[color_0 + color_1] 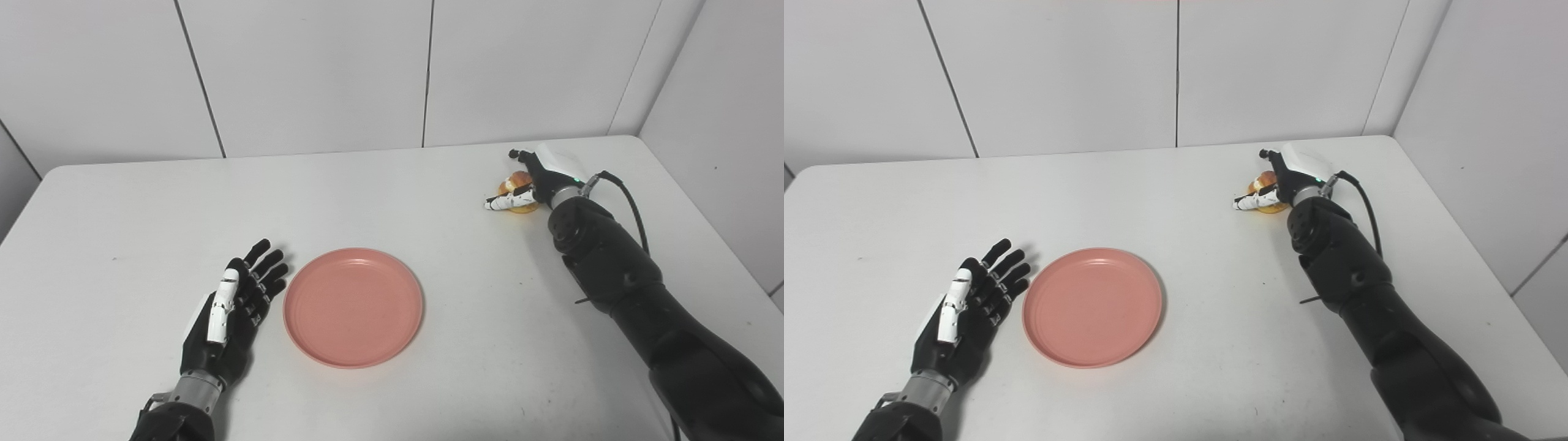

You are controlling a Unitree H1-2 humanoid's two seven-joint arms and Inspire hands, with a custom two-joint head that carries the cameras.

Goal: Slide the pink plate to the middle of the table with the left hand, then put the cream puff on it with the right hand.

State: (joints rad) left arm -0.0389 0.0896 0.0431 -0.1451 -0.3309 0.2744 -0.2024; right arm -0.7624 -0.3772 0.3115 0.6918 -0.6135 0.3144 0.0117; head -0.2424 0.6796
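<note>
The pink plate (pixel 353 306) lies flat near the table's middle, toward the front. My left hand (pixel 236 306) rests just left of its rim, fingers stretched out and apart, holding nothing. The cream puff (pixel 518 184), golden and round, sits at the far right of the table. My right hand (pixel 539 177) is over it, with the thumb in front of it and the other fingers curled behind, so most of the puff is hidden. Whether the hand grips the puff or only surrounds it is not clear.
The white table (pixel 392 202) is bounded by white wall panels at the back and right. My right arm (pixel 618 282) stretches across the table's right side, with a black cable along it.
</note>
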